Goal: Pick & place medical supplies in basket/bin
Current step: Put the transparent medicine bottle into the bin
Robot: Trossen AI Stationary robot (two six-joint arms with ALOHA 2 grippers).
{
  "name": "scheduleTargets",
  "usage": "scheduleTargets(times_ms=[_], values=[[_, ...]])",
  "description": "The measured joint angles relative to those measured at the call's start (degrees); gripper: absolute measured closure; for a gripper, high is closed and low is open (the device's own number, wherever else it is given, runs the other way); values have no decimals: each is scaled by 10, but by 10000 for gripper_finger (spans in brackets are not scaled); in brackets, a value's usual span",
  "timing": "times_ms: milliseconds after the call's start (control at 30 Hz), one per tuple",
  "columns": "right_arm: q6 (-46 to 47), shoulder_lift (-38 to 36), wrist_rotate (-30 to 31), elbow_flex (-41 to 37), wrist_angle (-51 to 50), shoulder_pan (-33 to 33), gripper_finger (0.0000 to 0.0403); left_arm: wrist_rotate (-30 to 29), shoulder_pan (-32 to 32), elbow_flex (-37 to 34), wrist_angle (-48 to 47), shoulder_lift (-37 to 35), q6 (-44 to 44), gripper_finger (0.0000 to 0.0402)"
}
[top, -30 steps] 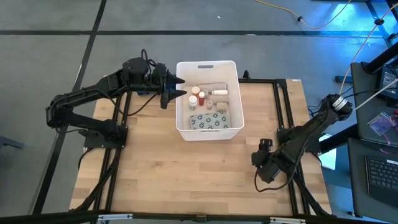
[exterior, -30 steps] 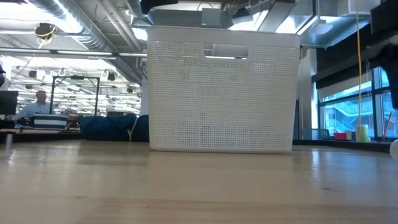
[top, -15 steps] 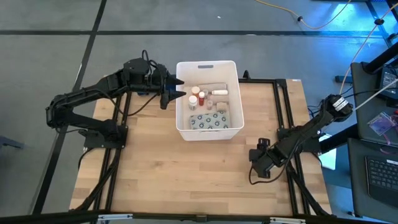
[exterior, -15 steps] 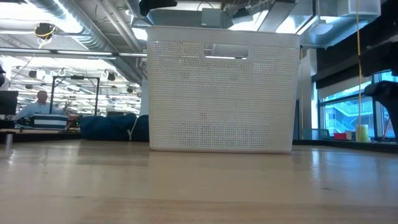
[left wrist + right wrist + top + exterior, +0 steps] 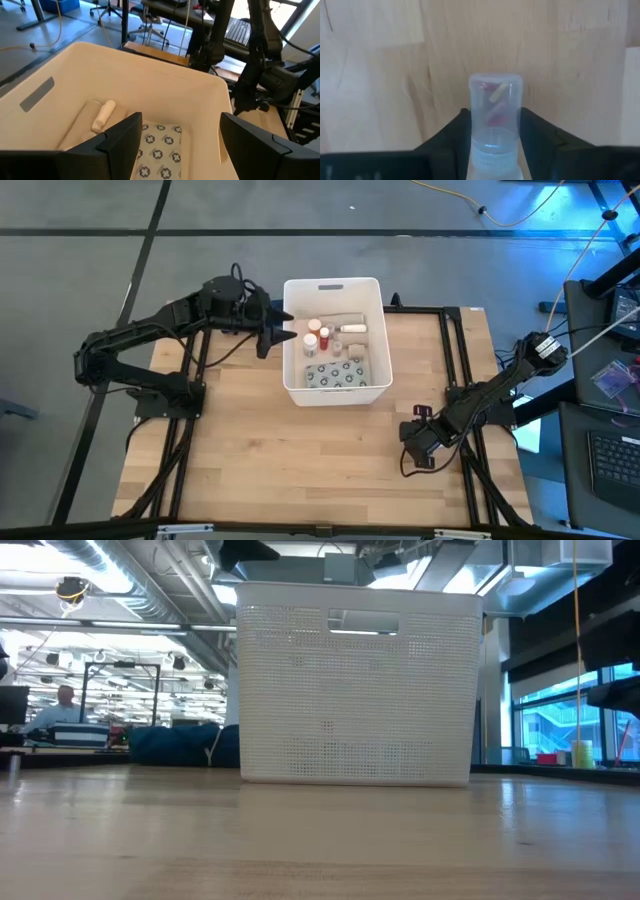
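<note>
A small clear pill bottle with reddish pills inside lies on the wooden table at the near right. My right gripper points down over it and is shut on it; in the high view the gripper hides the bottle. The white bin stands at the table's far middle. It holds a white tube, a red bottle, a white bottle and a grey blister pack. My left gripper hovers open above the bin's left rim, with nothing between its fingers. My right gripper pinches the clear bottle's two sides between its fingers, on the half toward its cap end. The fingers come from above, pointing steeply down. The bottle's other end sticks out past the fingertips; whether it is still on the table does not show.
Black frame rails run along the table's left and right sides. Bare wood stretches between the bin and the near edge. In the low view the bin's perforated wall fills the middle; a person sits far off in the room beyond.
My right gripper has come down toward the tabletop and shifted a little toward the table's left and near edges. The bin and its contents have not moved.
</note>
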Motion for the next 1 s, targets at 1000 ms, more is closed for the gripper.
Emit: scheduleTargets(times_ms=[1000], values=[[70, 0, 52, 340, 59, -83, 268, 59, -184, 0, 80, -37, 85, 142]])
